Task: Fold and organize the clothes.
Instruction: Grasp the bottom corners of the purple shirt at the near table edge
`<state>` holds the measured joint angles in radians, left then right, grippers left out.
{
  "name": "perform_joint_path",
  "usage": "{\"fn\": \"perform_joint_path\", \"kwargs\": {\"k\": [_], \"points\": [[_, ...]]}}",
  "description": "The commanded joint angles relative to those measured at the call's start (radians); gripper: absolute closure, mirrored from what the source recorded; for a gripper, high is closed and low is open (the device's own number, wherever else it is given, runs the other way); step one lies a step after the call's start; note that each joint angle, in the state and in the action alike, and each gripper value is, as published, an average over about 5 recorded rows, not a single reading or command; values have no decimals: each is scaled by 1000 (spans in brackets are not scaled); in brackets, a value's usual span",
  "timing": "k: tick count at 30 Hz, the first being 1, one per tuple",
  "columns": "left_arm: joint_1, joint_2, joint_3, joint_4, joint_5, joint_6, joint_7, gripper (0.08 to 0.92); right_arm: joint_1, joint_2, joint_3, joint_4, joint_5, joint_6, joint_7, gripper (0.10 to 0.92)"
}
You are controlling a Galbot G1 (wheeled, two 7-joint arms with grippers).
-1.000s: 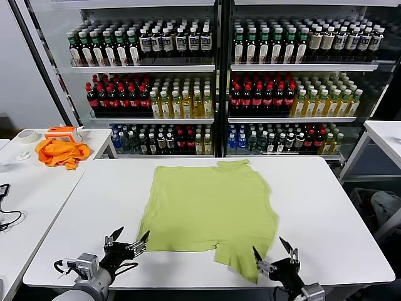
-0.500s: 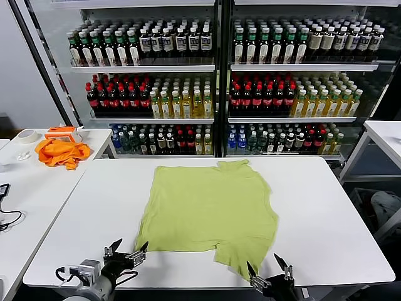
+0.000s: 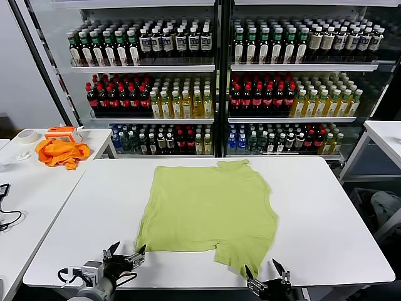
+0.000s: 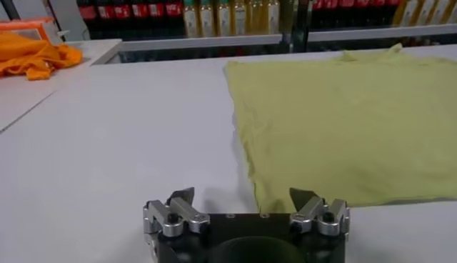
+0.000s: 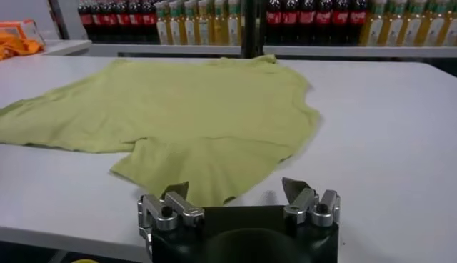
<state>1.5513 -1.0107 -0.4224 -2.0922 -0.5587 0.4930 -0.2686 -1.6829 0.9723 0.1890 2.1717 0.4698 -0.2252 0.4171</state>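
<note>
Jaws stand wide and empty on both claws at the table's (image 3: pixel 326 207) near edge. Just ahead of the left gripper (image 3: pixel 125 258) lies the lime T-shirt (image 3: pixel 210 210), its hem corner closest; its sleeve flap lies just before the right gripper (image 3: pixel 267 283). Thin, limp cotton, it should drag and wrinkle, so pinch edges or corners. Beyond stand shelves of bottles (image 3: pixel 188 88); no labels readable.

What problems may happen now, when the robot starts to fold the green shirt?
The T-shirt lies crooked, one flap reaching the near table edge, so a fold may come out uneven or the cloth may slide off. Both the left gripper and right gripper are open and hold nothing.
</note>
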Motion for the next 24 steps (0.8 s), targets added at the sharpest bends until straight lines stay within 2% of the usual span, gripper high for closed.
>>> {"fn": "perform_joint_path", "kwargs": {"k": [1, 16, 18, 24], "points": [[-2, 0, 1, 9, 16, 3, -5, 177, 22, 8, -25, -8, 12, 0, 15, 203], [-16, -15, 9, 35, 64, 12, 3, 194, 64, 25, -68, -22, 55, -66, 81, 213], [-17, -20, 12, 46, 85, 14, 8, 228, 64, 23, -69, -19, 67, -75, 94, 248], [-10, -26, 16, 50, 88, 15, 20, 379, 61, 22, -72, -12, 89, -86, 103, 421]]}}
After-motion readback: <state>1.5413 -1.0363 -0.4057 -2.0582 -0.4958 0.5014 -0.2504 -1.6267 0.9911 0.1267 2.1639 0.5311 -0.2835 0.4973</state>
